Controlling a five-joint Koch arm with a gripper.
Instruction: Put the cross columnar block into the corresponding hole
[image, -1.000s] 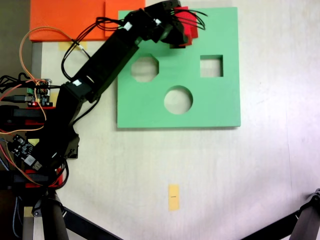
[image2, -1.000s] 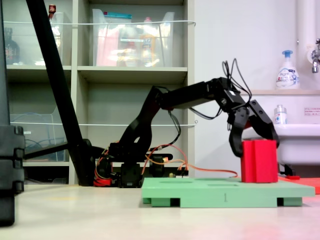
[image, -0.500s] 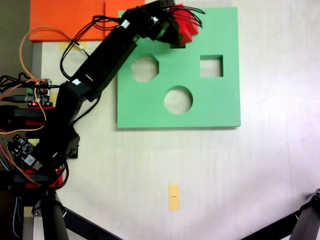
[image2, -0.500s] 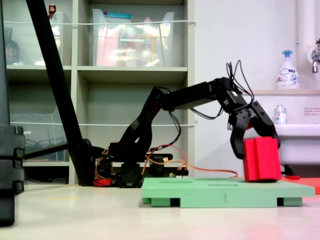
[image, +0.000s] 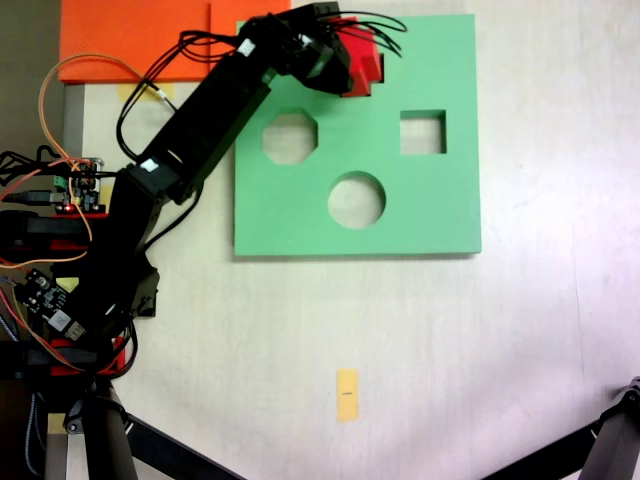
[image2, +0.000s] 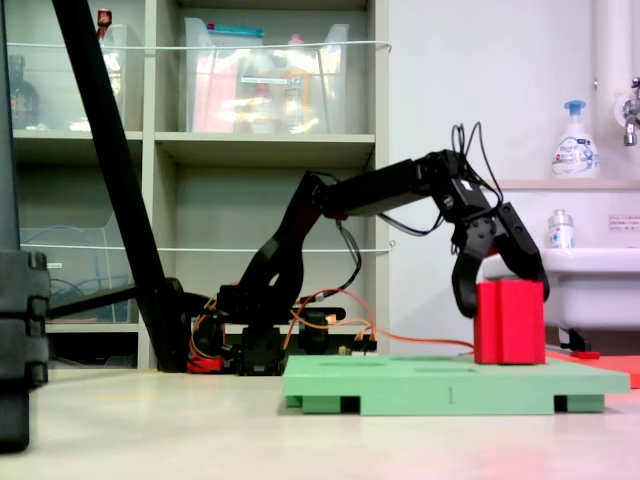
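Insertion step, judged near its start: red block held upright between the two fingers of the gripper, fingers spread about as wide as the block and gripping its upper part from both sides. Block located at the far top edge of the green board as seen from above, bottom face level with or just touching the board surface in the side view. Plus-shaped hole hidden under block and arm; depth of entry not determinable. Octagonal hole, square hole and round hole all open and well apart from the block; not targets. To do well: keep block vertical, match the arms of the cross to the cutout by small wrist turns, then press straight down without side load. Avoid releasing before the block sinks below the board surface. Foam likely to bind at the corners if tilted; lift slightly, re-square and lower again instead of forcing.
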